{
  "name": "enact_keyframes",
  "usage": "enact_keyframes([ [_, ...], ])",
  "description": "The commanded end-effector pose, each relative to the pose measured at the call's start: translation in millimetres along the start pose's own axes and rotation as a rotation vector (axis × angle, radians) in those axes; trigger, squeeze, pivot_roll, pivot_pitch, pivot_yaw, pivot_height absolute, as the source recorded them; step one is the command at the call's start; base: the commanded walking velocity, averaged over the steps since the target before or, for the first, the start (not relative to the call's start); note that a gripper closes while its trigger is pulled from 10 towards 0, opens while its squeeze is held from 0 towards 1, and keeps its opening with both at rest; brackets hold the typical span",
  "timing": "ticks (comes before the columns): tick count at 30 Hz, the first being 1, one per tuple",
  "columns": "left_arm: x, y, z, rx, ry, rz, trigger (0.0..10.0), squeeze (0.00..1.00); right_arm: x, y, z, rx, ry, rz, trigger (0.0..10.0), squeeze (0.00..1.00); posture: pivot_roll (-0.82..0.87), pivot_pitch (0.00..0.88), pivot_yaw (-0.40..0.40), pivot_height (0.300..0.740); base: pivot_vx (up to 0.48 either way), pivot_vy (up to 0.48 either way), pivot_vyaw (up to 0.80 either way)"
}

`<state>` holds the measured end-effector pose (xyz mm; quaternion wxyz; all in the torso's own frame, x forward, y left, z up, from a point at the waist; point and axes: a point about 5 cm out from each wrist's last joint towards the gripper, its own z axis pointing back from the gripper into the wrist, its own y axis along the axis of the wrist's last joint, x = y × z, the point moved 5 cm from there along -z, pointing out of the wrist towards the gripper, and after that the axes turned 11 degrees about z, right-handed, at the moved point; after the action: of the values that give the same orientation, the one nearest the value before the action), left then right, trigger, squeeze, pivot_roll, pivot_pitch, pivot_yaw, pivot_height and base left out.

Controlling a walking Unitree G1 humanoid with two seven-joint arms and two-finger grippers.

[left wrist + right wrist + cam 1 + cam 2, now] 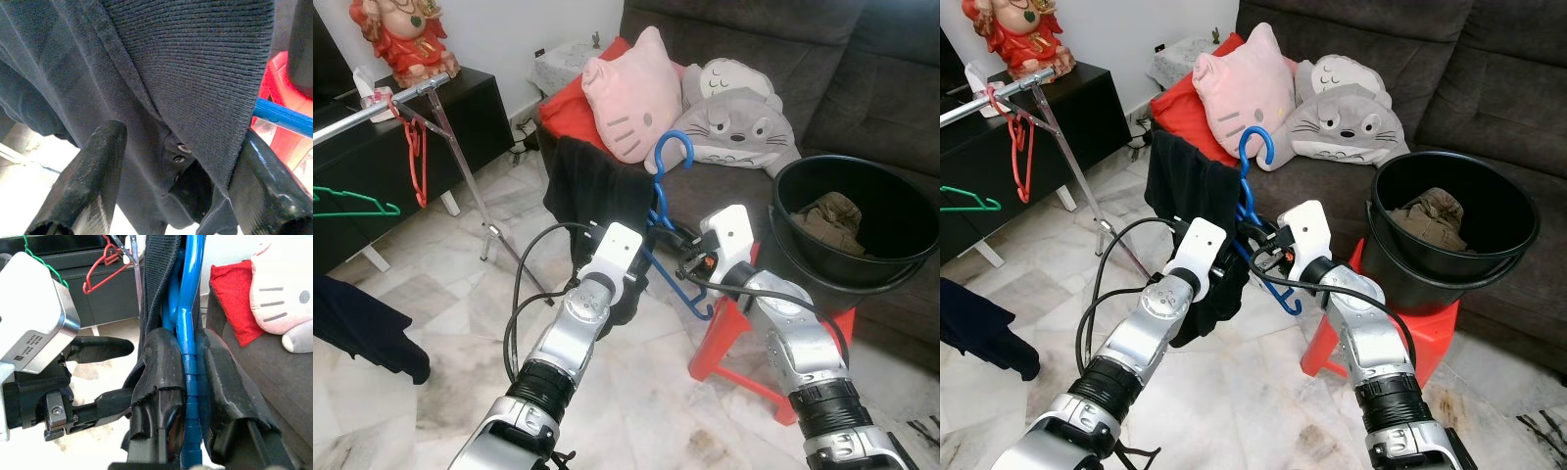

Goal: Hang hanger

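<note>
A blue plastic hanger (671, 149) with a dark garment (590, 186) draped over it is held up in front of me, before the sofa. My right gripper (188, 340) is shut on the hanger's blue stem, with a black strap of fabric beside it. From the left, my left gripper (181, 134) is open, and its fingers (98, 166) stand apart around the hanging dark cloth (195, 58). The two grippers (1268, 253) nearly meet at the hanger. A metal clothes rail (382, 103) runs at the far left, some way from the hanger.
A red hanger (416, 162) and a green hanger (352, 204) hang on the rail before a black cabinet. A black bucket (803, 259) holding clothes stands on a red stool (729, 328) to the right. Plush cushions lie on the dark sofa (862, 88). Dark cloth (362, 333) hangs above the floor.
</note>
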<state>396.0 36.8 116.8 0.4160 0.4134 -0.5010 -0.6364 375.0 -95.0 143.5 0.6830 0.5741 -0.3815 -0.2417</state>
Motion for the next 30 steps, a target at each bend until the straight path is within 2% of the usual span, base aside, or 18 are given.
enact_keyframes([
  [1, -3.0, -0.4, -0.8, -0.003, 0.010, 0.003, 0.0, 0.00, -1.0, 16.8, -1.9, 0.059, 0.007, 0.015, 0.0, 0.00, -0.18, 0.060, 0.037, 0.740, 0.000, 0.000, 0.00],
  [8, -6.8, -0.1, -1.6, 0.000, 0.030, 0.008, 0.0, 0.00, -3.5, 17.2, -2.6, 0.061, 0.015, 0.013, 0.0, 0.00, -0.18, 0.062, 0.038, 0.740, 0.000, 0.000, 0.00],
  [11, -5.2, 1.1, -2.2, 0.006, 0.028, 0.037, 0.0, 0.00, -5.6, 17.5, -3.5, 0.063, 0.020, 0.011, 0.0, 0.00, -0.18, 0.061, 0.038, 0.740, 0.000, 0.000, 0.00],
  [13, -0.5, -4.2, -2.5, -0.034, 0.013, 0.167, 0.0, 0.00, -6.5, 18.1, -4.1, 0.064, 0.021, 0.009, 0.0, 0.00, -0.18, 0.061, 0.038, 0.740, 0.000, 0.000, 0.00],
  [14, -0.9, -4.9, -2.4, -0.040, 0.019, 0.188, 2.3, 0.00, -6.8, 18.6, -4.2, 0.065, 0.021, 0.009, 0.0, 0.00, -0.18, 0.061, 0.038, 0.740, 0.000, 0.000, 0.00],
  [15, -0.9, -4.9, -2.4, -0.040, 0.019, 0.188, 2.3, 0.00, -6.8, 18.6, -4.2, 0.065, 0.021, 0.009, 0.0, 0.00, -0.18, 0.061, 0.038, 0.740, 0.000, 0.000, 0.00],
  [16, -1.2, -5.6, -2.4, -0.044, 0.024, 0.204, 7.6, 0.00, -7.1, 19.0, -4.3, 0.067, 0.021, 0.009, 0.0, 0.00, -0.18, 0.061, 0.038, 0.740, 0.000, 0.000, 0.00],
  [17, -1.5, -7.4, -2.5, -0.055, 0.031, 0.236, 10.0, 0.00, -7.4, 19.4, -4.3, 0.069, 0.022, 0.008, 0.0, 0.00, -0.18, 0.061, 0.038, 0.740, 0.000, 0.000, 0.00],
  [21, -1.5, -9.2, -2.4, -0.061, 0.032, 0.238, 10.0, 0.00, -7.7, 19.6, -4.3, 0.070, 0.023, 0.007, 0.0, 0.00, -0.18, 0.061, 0.038, 0.740, 0.000, 0.000, 0.00],
  [22, -2.1, -10.5, -2.2, -0.064, 0.038, 0.239, 1.9, 0.00, -7.8, 19.6, -4.3, 0.070, 0.023, 0.007, 0.0, 0.00, -0.18, 0.061, 0.038, 0.740, 0.000, 0.000, 0.00],
  [23, -2.4, -10.9, -2.1, -0.065, 0.041, 0.241, 1.9, 0.00, -7.8, 19.6, -4.4, 0.070, 0.024, 0.006, 0.0, 0.00, -0.18, 0.061, 0.038, 0.740, 0.000, 0.000, 0.00],
  [24, -2.5, -11.1, -2.0, -0.066, 0.043, 0.242, 0.0, 0.00, -7.9, 19.6, -4.3, 0.070, 0.024, 0.006, 0.0, 0.00, -0.18, 0.061, 0.038, 0.740, 0.000, 0.000, 0.00],
  [30, -5.4, -11.0, -2.5, -0.066, 0.057, 0.226, 0.0, 0.00, -8.3, 19.5, -4.4, 0.069, 0.026, 0.006, 0.0, 0.00, -0.18, 0.058, 0.037, 0.740, 0.000, 0.000, 0.00],
])
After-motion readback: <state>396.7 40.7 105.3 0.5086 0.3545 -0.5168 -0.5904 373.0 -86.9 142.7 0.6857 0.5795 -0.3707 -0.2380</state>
